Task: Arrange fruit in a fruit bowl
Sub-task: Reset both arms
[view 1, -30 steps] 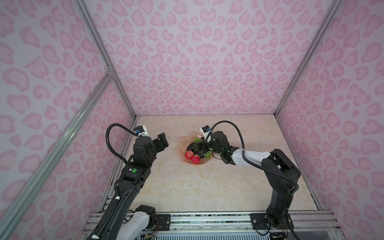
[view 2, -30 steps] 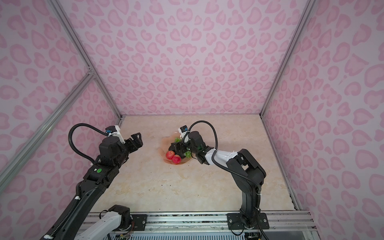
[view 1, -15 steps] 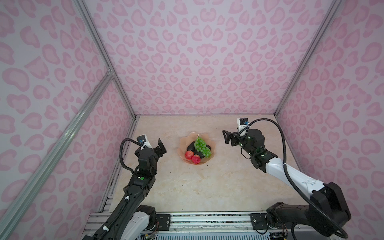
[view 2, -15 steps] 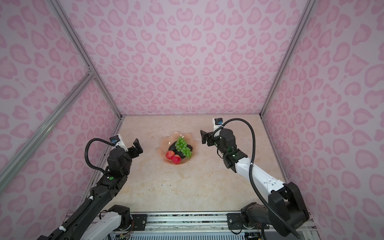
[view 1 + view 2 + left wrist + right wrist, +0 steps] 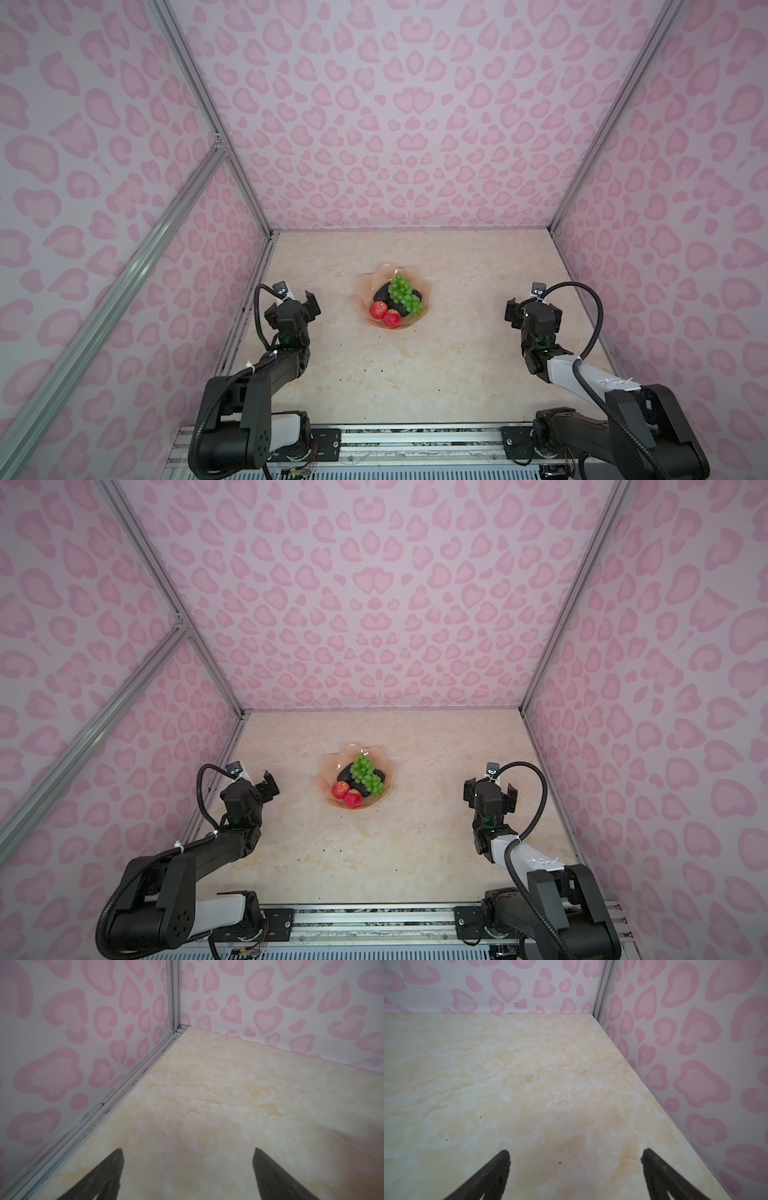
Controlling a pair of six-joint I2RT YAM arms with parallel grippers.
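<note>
Three tall walls (image 5: pixel 395 124) with pink heart spots stand around the scene, and they fill most of both top views. Silver metal bars (image 5: pixel 199 95) run up the corners. Below them, in the lower middle of the frame, lies a flat table (image 5: pixel 415 365) that looks like pale yellow stone, with a few tiny dark specks on it.

The left arm (image 5: pixel 266 374) is black and bends up from the lower left of the frame. The right arm (image 5: pixel 582 374) comes in from the lower right. The left gripper (image 5: pixel 188 1153) has its two dark fingers wide apart over bare table, with nothing between them. The right gripper (image 5: pixel 575 1154) is spread wide too, and it is empty.

The pink bowl (image 5: pixel 368 286) with a wavy edge sits near the middle of the frame, between the two arms and well apart from both. Inside it, the green grapes (image 5: pixel 402 294) lie on top of dark avocados (image 5: pixel 382 294). Two red apples (image 5: pixel 384 313) sit touching at its lower left edge.
</note>
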